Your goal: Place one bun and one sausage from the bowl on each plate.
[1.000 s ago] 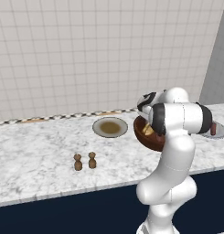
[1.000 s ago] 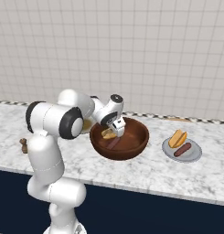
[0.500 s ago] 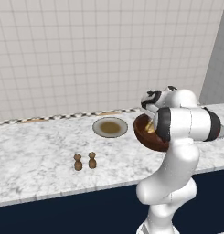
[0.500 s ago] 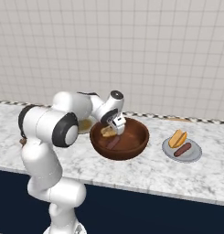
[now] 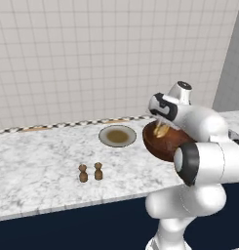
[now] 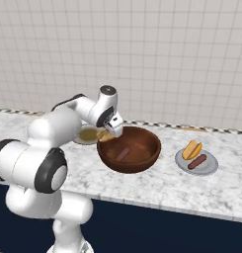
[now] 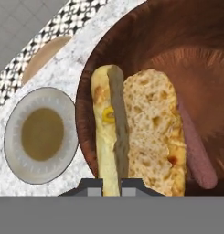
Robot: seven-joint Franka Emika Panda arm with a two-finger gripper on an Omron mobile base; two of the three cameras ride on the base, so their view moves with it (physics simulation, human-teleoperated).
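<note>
We have the claw [image 6: 108, 134] closed on a bun [image 7: 138, 132], lifted over the bowl [image 6: 137, 158] at its left rim. Right plate [image 6: 181, 159] is already filled. Next: carry the bun left to the brown-centred plate [image 5: 105, 141]; a sausage [image 6: 123, 154] waits in the bowl.

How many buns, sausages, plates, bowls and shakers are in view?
Buns: 2, one in the gripper, one on the grey plate
Sausages: 2
Plates: 2
Bowls: 1
Shakers: 2
Total: 9
</note>
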